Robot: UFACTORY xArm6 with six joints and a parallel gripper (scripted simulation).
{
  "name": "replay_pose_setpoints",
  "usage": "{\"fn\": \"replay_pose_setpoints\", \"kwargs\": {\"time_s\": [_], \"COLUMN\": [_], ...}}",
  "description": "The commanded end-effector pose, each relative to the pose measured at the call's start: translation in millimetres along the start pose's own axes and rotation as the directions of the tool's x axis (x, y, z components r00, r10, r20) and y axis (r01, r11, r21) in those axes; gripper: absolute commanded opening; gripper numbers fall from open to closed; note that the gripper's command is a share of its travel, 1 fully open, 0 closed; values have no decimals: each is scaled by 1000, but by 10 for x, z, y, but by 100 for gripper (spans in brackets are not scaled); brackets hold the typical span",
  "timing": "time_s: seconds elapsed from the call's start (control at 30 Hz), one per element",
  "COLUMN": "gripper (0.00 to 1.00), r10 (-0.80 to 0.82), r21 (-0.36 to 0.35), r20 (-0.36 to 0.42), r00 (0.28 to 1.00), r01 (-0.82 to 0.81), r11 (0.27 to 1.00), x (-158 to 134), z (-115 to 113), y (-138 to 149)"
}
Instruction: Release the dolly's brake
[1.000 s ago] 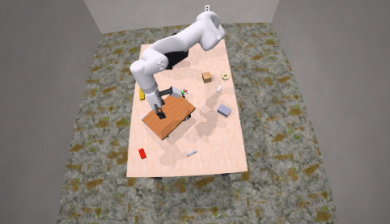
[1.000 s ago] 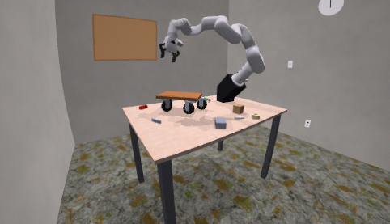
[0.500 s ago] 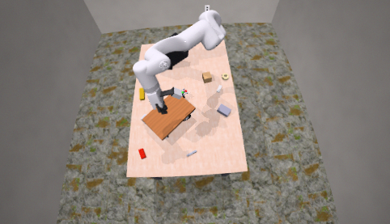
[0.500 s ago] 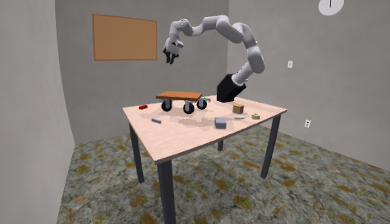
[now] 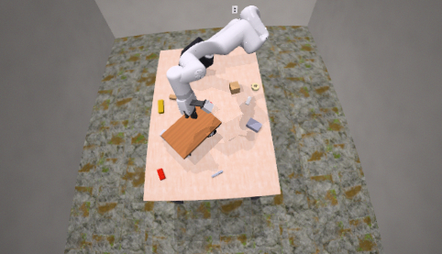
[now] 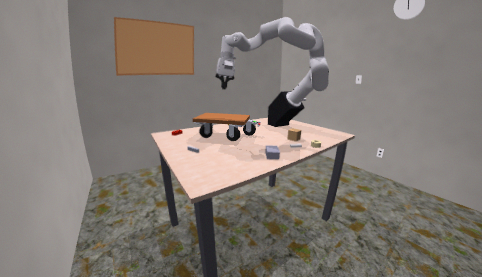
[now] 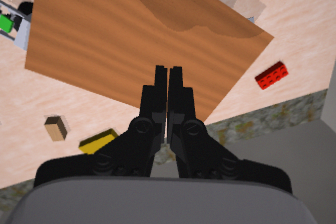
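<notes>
The dolly (image 5: 191,131) has a brown wooden deck on black casters and stands on the table's left half; it also shows in the side view (image 6: 221,118) and the wrist view (image 7: 140,50). Its brake pedal shows as a green part in a grey bracket at the wrist view's top left (image 7: 6,22), and as a small green and red spot at the dolly's far end (image 6: 255,123). My gripper (image 6: 224,81) hangs high above the dolly's deck, shut with nothing between the fingers. In the overhead view it (image 5: 193,113) is over the deck's far corner.
On the table lie a red brick (image 5: 161,174), a yellow block (image 5: 160,106), a tan cube (image 5: 235,87), a cream ring (image 5: 255,86), a grey-blue block (image 5: 253,125) and small grey pieces (image 5: 216,173). The arm's black base (image 6: 284,109) stands at the table's far edge.
</notes>
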State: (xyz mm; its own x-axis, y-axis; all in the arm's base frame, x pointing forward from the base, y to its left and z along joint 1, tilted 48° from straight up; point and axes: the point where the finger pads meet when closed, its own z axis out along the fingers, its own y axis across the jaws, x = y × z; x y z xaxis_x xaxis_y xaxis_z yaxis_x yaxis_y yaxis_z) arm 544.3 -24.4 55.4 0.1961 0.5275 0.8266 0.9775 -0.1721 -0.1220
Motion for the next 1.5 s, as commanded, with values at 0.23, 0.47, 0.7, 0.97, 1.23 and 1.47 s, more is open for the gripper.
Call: {"fn": "replay_pose_setpoints", "kwargs": {"time_s": [0.23,0.47,0.7,0.97,1.23,1.47], "gripper": [0,0,0,0,0,0], "r10": [332,499,572,575,650,767], "r21": [5,-1,-12,-13,-33,-67], "r20": [105,174,209,209,207,198], "r00": [937,849,793,791,731,610], "r01": [-334,-507,-583,-585,-659,-772], "r11": [942,862,812,811,752,632], "x": [-135,-258,-329,-330,-331,-333], "z": [342,527,608,609,621,642], "y": [-972,-1658,-2021,-2023,-2023,-2024]}}
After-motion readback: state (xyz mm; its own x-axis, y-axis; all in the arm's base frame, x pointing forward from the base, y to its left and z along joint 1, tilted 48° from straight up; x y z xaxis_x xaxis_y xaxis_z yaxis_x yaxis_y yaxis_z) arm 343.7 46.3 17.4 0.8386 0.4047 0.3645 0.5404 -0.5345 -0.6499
